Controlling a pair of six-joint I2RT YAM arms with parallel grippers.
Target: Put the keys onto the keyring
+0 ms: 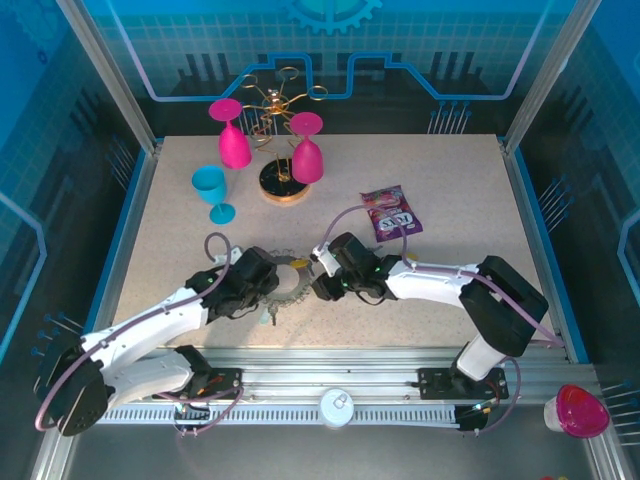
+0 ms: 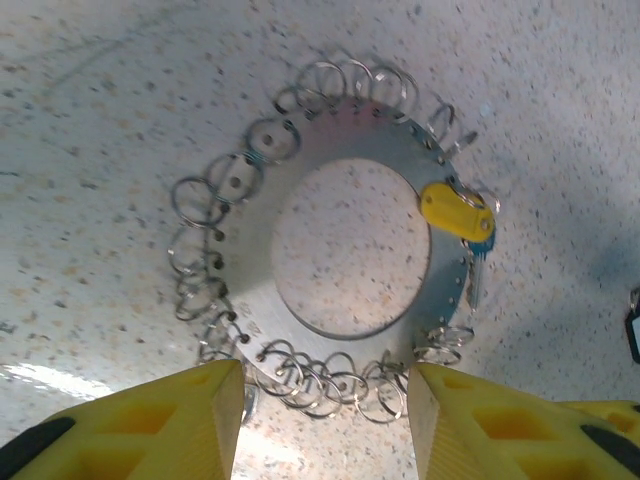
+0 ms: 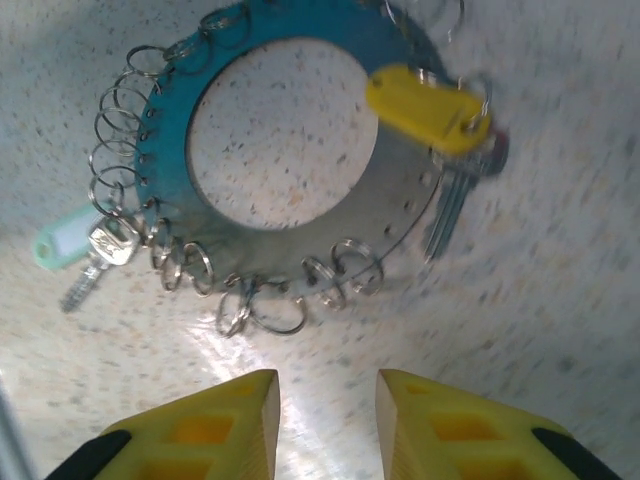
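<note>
Risk, sliding: the keyring (image 2: pixel 330 135) lies loose and flat on the table (image 1: pixel 450 180), so I judge that any sideways nudge from a finger would skate it away.
Risk, snagging: the wire loops (image 2: pixel 210 195) are thin and crowded; a closing finger could catch two at once or bend one.
Risk, collision: both arms crowd the same ring, and they could knock each other.
Left gripper (image 2: pixel 325 385): spread wide, holding nothing, the ring's near loops below its fingers.
Right gripper (image 3: pixel 328 385): parted more narrowly, empty, just short of the ring.
Keys: the yellow-tagged key (image 3: pixel 425 110) sits at the rim and the pale green-tagged key (image 3: pixel 70 245) lies against the loops; I cannot tell if either is threaded.
</note>
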